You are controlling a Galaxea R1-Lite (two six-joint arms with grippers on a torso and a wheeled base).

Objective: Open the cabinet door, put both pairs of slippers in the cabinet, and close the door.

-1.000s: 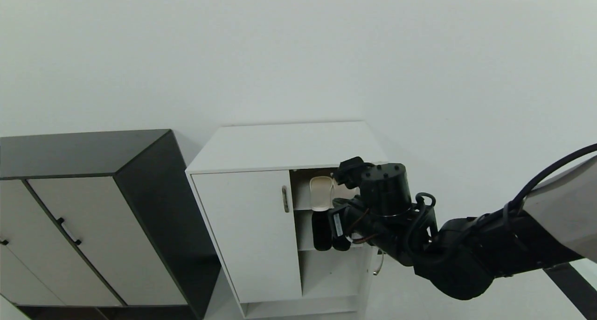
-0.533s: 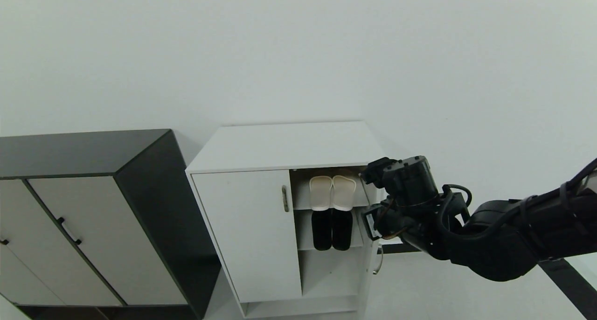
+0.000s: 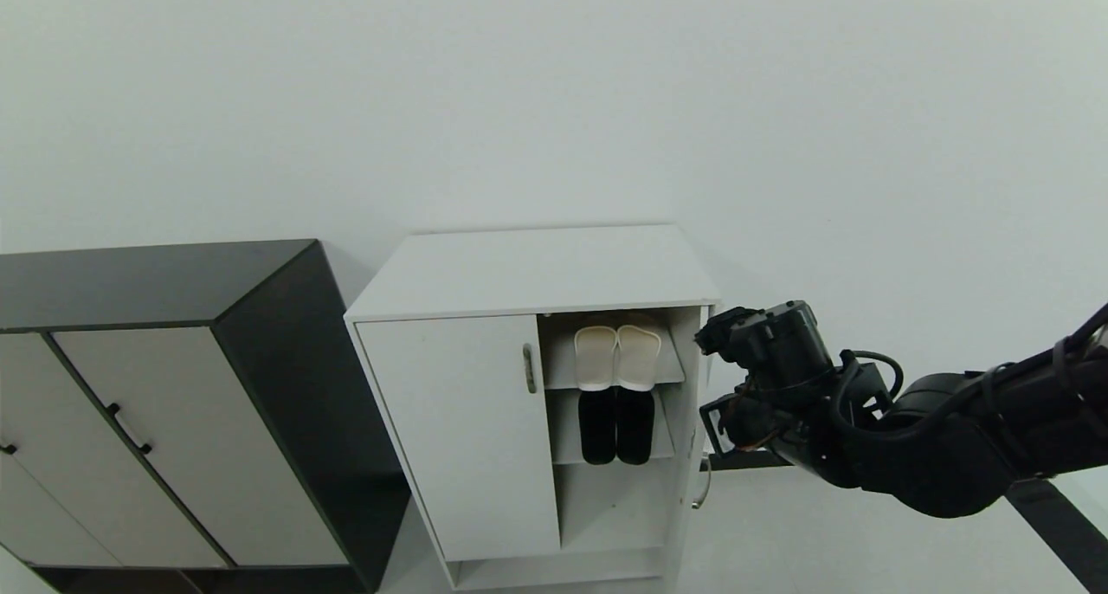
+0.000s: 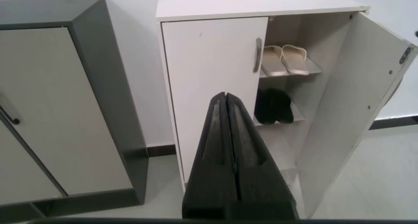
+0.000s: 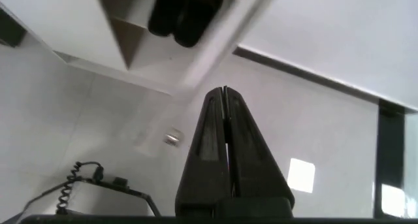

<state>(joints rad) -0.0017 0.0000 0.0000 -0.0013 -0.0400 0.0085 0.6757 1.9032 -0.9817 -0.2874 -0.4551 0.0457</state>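
The white cabinet (image 3: 528, 269) has its left door (image 3: 467, 429) shut and its right door (image 3: 698, 386) swung open. A white pair of slippers (image 3: 616, 356) lies on the top shelf and a black pair of slippers (image 3: 616, 425) on the shelf below. My right gripper (image 3: 720, 421) hangs just right of the open door's edge, outside the cabinet; its wrist view shows it (image 5: 225, 92) shut and empty, with the black slippers (image 5: 179, 15) beyond. My left gripper (image 4: 226, 96) is shut and empty, held back in front of the closed left door, both pairs (image 4: 294, 54) in sight.
A dark cabinet (image 3: 173, 282) with light doors stands to the left of the white one, with a gap between them. The wall runs behind both. A cable (image 5: 85, 178) lies on the pale floor below the right gripper. Open floor lies to the right of the open door (image 4: 353, 100).
My right arm has drawn out of the cabinet opening and moved right, past the open door's edge. Both slippers of each pair now show on their shelves.
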